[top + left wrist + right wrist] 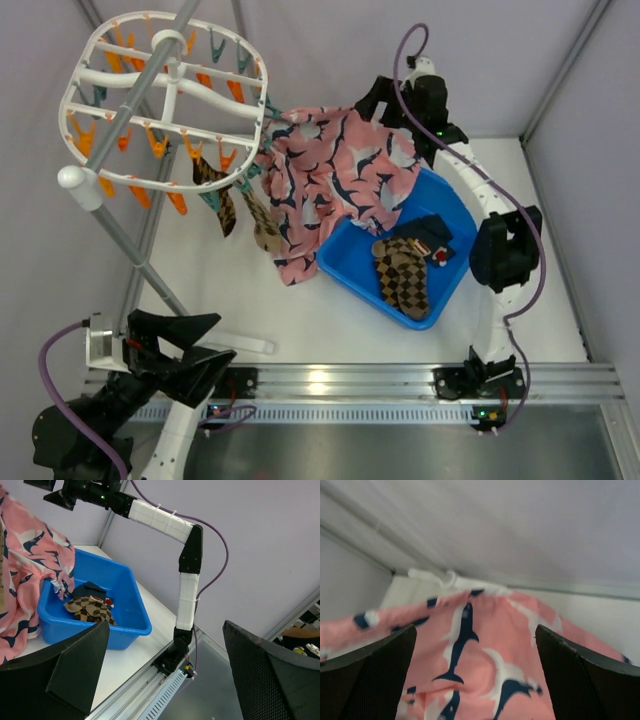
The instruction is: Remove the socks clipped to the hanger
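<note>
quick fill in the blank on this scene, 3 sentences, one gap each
1. The loose checkered socks lie in the ___ bin.
2. The pink fabric hangs from the ___ plastic hanger.
3. The left gripper waits with its jaws ___.
Missing words: blue; white; open.

There is one white hanger [165, 95], far left, on one grey pole [140, 255]. Two checkered socks [216, 196] hang from it. One blue bin [345, 268] to the right holds two more checkered socks [402, 278] and one dark navy sock [432, 232]. The pink fabric [335, 170] forms one bunch; its pieces cannot be counted.
</note>
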### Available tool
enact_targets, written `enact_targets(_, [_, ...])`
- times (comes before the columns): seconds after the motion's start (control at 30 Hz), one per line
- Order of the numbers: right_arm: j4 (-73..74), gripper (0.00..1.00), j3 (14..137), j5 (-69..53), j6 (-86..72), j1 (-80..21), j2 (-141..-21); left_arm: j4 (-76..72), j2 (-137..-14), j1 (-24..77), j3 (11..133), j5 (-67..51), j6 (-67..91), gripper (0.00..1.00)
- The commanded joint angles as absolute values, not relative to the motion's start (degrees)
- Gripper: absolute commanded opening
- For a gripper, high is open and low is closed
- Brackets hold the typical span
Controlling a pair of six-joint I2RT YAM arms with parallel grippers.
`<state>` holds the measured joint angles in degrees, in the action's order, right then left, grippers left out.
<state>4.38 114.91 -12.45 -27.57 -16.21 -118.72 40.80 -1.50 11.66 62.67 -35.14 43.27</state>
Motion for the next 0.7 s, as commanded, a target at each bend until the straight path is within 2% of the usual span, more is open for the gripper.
enact_targets(0.0, [5.11,0.99,107.78,-3.79,-18.55,-21.88,-105.58,40.34,-1.06,11.07,63.37,-35.68,43.86,0.99])
enact_targets(0.1, [1.34,0.99,97.24,-3.51,-18.37,-24.25,-95.04,40.34,-0.97,10.99,63.37,-36.03,43.68,0.98])
enact_targets(0.23, [-3.86,0.99,85.45,-10.0,-15.74,-30.3,-83.34,40.34,-0.97,10.9,63.28,-36.39,44.03,0.99])
enact_targets(0.3, [-5.96,1.0,80.0,-17.11,-16.16,-33.04,-79.2,40.43,-0.97,10.81,63.28,-36.47,43.95,0.98])
enact_targets(0.4, [-10.71,0.99,74.54,-23.9,-17.14,-38.13,-77.61,40.34,-0.97,10.64,63.28,-36.47,44.21,0.99])
enact_targets(0.53, [-13.53,1.0,71.63,-19.08,-14.68,-48.92,-79.18,40.34,-0.97,10.46,63.81,-36.47,44.65,0.98])
enact_targets(0.67, [-12.14,0.99,75.92,-11.37,-11.44,-56.15,-86.63,40.34,-0.88,10.2,65.3,-37.09,45.17,0.98])
